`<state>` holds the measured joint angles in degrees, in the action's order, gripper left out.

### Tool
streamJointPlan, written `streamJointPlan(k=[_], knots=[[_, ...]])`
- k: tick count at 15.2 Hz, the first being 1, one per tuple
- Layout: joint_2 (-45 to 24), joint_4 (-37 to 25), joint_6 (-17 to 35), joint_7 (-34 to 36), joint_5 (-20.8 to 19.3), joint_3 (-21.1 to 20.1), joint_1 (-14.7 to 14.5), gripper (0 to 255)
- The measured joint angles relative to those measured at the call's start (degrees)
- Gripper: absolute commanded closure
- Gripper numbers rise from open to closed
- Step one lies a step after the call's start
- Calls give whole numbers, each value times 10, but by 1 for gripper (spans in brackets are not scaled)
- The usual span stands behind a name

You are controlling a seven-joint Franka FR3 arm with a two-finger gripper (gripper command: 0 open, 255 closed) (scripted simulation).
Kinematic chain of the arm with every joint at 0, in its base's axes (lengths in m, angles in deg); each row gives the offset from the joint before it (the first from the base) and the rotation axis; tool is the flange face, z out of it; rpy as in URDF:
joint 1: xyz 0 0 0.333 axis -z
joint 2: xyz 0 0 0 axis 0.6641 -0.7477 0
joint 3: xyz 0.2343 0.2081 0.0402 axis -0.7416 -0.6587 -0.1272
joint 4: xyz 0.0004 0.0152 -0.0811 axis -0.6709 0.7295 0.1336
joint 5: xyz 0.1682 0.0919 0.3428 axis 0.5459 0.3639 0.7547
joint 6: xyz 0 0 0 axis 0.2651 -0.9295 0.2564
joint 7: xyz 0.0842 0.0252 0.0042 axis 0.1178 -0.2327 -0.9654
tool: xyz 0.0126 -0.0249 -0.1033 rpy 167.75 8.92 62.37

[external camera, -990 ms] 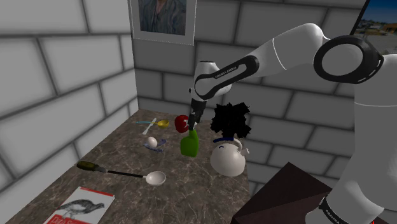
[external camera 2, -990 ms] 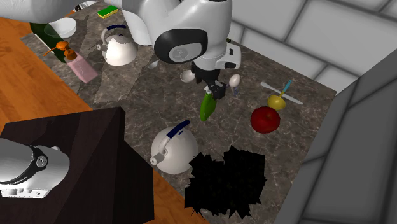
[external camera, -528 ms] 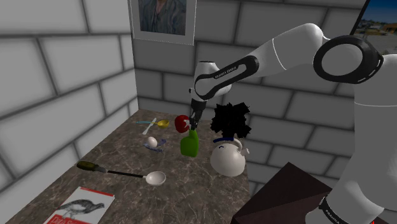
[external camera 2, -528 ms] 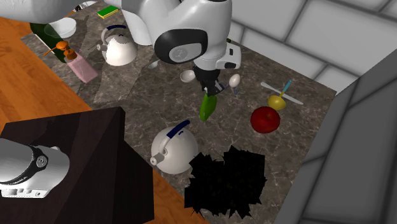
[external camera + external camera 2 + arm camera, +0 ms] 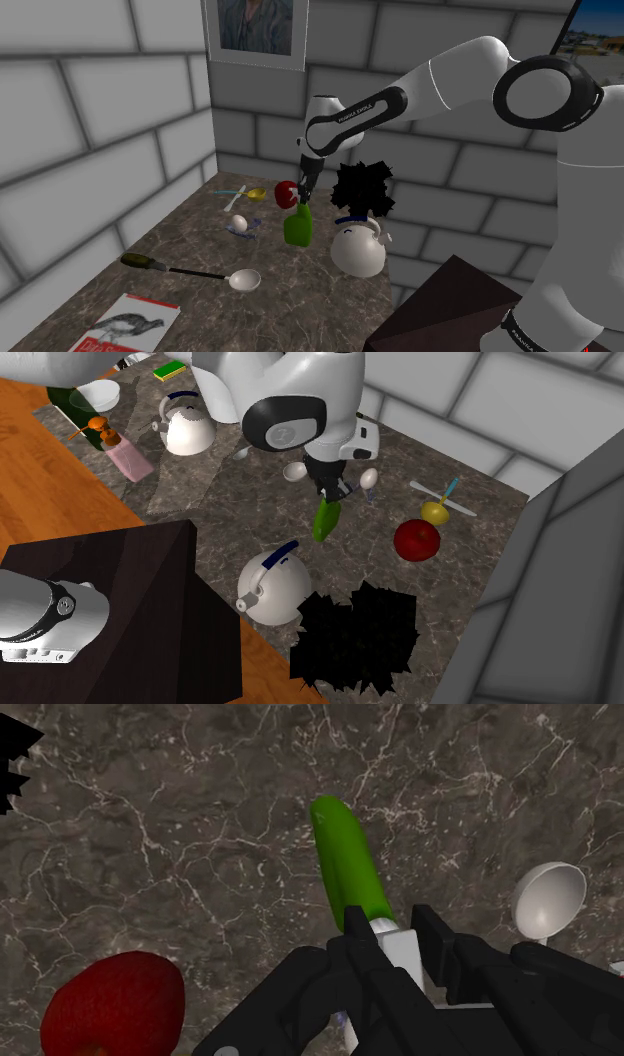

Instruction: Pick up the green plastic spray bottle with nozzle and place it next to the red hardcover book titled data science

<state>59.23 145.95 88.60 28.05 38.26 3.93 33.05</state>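
The green spray bottle stands upright on the dark marble counter, between a red apple and a white kettle. My gripper comes down on it from above and is shut on its white nozzle head. In the wrist view the black fingers clasp the nozzle on both sides and the green body runs away from them. From the second exterior view the bottle stands just under the gripper. The red and white book with a bird on its cover lies at the counter's near end.
A white kettle stands close beside the bottle, with a jagged black shape behind it. A red apple, a yellow item, an egg on a dish and a ladle lie around. Brick walls bound two sides.
The fingers have closed on the bottle's nozzle since a second ago. Arm and bottle have stayed where they were.
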Motion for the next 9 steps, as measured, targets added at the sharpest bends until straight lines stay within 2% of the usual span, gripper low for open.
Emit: streamJointPlan(k=[9], knots=[[31,-23,-54,4,0,0,0,255]])
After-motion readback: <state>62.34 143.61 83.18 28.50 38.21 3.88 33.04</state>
